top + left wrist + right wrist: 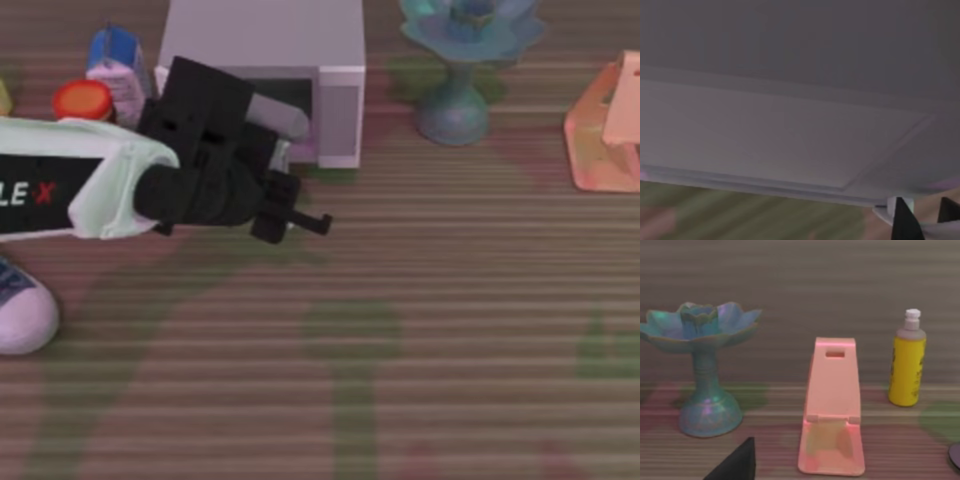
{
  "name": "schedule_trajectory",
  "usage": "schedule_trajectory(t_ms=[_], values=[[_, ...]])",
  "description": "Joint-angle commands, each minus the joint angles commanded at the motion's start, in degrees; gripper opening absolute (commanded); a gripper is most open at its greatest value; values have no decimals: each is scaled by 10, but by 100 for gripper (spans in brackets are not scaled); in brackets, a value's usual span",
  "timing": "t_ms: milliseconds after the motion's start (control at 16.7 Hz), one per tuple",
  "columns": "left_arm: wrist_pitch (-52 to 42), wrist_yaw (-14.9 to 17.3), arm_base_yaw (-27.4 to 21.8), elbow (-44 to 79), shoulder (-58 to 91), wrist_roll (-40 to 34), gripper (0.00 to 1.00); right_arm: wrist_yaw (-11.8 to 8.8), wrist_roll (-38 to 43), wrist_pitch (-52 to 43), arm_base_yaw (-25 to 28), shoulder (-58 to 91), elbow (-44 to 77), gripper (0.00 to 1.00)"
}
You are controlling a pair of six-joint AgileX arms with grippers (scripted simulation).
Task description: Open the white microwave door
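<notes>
The white microwave (265,35) stands at the back of the table, left of centre, with its grey control panel (338,118) on its right side. My left arm reaches over its front and covers most of the white microwave door in the top view. In the left wrist view that door (780,130) fills the picture as a grey panel with a raised frame. My left gripper (925,212) (290,205) sits at the door's edge. Its dark fingertips (902,222) stand close together around a small white handle piece (890,210). Purple interior floor (305,150) shows beside the arm.
A blue-green lotus stand (455,100) (700,390) and a pink phone stand (605,130) (832,410) stand to the right. A yellow bottle (907,370) shows in the right wrist view. A red-capped bottle (85,100), a carton (118,60) and a sneaker (20,310) are at left. My right arm is parked out of the top view; only one fingertip (742,462) shows.
</notes>
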Motion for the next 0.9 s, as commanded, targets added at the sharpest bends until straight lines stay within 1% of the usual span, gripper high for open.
schedule_trajectory(t_ms=[360,480,900], values=[[0,0,0,0,0,0,0,0,0,0,0,0,0,100],[-1,6,-3,1,0,-2,0,0,0,0,0,0,0,100],[1,37,17,-20,-17,42,0,0,0,0,0,0,0,100]])
